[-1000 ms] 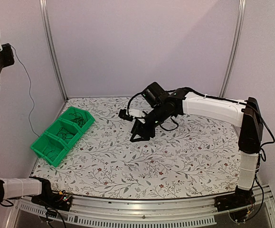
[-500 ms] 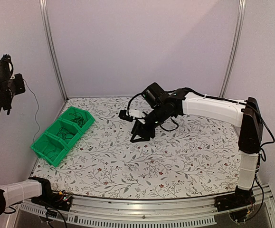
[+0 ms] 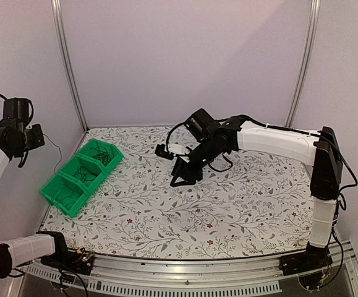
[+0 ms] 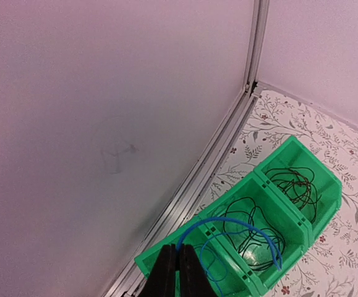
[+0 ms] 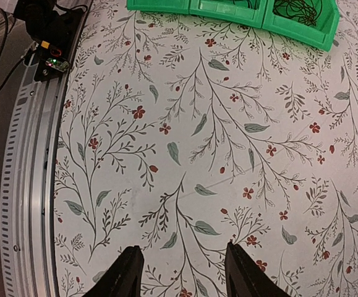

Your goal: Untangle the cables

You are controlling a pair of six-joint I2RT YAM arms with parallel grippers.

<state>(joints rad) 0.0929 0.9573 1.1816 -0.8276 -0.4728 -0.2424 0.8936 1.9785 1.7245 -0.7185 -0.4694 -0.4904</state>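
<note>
My left gripper (image 4: 179, 249) is shut on one end of a bright blue cable (image 4: 234, 221). That cable arcs out over the near and middle compartments of a green bin (image 4: 276, 153), the rest of it running down into the near compartment. Loose black cables lie coiled in the middle compartment (image 4: 243, 210) and in the far compartment (image 4: 299, 185). In the top view the left arm is raised beyond the table's left edge, beside the bin (image 3: 80, 170). My right gripper (image 3: 182, 176) hovers over mid-table, open (image 5: 182, 253), with only the flowered cloth between its fingers.
An aluminium frame post (image 4: 253, 43) and a rail run along the purple wall just left of the bin. In the right wrist view the bin (image 5: 228, 9) is at the top, and the slotted metal rail (image 5: 30, 161) with the left arm's base is at the left.
The left arm has come down and swung in toward the bin, still shut on the blue cable. The right arm has not moved.
</note>
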